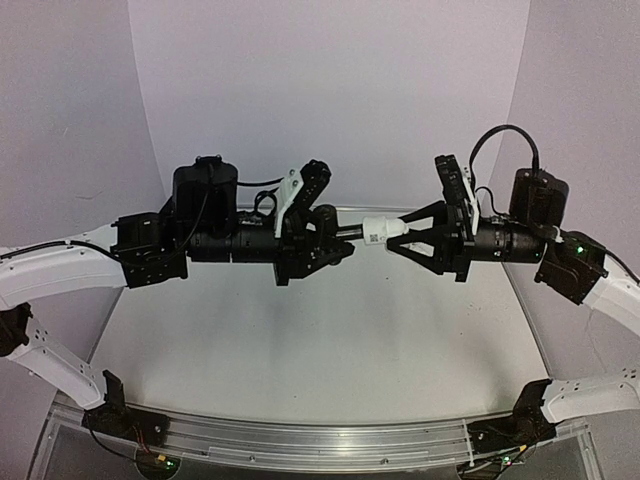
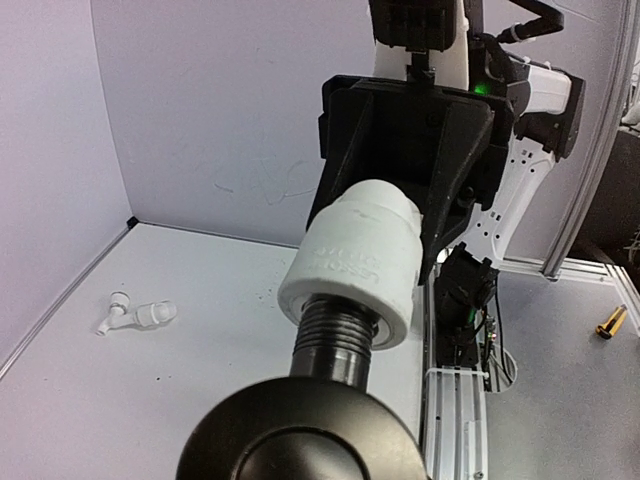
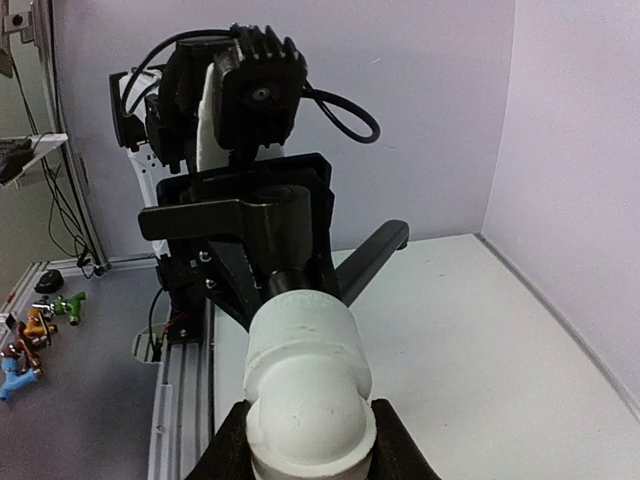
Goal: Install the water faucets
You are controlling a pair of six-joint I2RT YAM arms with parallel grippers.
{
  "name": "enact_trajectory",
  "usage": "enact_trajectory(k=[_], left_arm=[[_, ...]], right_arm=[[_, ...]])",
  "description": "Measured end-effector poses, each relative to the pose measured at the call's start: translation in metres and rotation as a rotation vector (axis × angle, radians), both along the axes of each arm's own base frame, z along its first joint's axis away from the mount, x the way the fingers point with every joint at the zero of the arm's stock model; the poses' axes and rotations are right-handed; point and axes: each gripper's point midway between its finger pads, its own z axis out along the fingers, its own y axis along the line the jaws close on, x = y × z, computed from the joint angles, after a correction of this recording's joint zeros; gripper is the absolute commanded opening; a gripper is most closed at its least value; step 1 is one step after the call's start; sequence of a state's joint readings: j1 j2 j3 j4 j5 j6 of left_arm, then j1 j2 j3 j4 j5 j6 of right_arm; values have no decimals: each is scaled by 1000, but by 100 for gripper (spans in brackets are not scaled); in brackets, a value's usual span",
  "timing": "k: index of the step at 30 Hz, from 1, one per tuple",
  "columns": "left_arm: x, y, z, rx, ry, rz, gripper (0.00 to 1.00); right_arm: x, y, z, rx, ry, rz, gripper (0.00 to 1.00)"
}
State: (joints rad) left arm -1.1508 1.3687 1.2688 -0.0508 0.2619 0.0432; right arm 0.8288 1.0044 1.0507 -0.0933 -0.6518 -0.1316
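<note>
Both arms meet in mid-air above the table. My left gripper (image 1: 335,243) is shut on the dark grey faucet (image 1: 352,232); its own fingers are hidden in the left wrist view behind the faucet's round body (image 2: 300,435). The faucet's threaded end (image 2: 335,335) sits inside a white pipe fitting (image 2: 355,265). My right gripper (image 3: 305,450) is shut on that white elbow fitting (image 3: 305,375), one black finger (image 3: 225,450) on each side. The faucet's thin spout (image 3: 372,258) points up to the right past the fitting.
A second small white fitting (image 2: 135,316) lies on the white table (image 1: 320,340) toward the back wall. An aluminium rail (image 1: 320,445) runs along the near edge. A brass piece (image 2: 610,322) and coloured bits (image 3: 40,320) lie off the table.
</note>
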Motion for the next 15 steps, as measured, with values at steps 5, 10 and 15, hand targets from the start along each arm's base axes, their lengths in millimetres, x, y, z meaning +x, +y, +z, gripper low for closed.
enact_trajectory(k=[5, 10, 15], left_arm=[[2, 5, 1, -1, -31, 35, 0], [-10, 4, 7, -32, 30, 13, 0], [-33, 3, 1, -12, 157, -70, 0]], right_arm=[[0, 3, 3, 15, 73, 4, 0], [-9, -2, 15, -2, -108, 28, 0], [-26, -12, 40, 3, -453, 66, 0]])
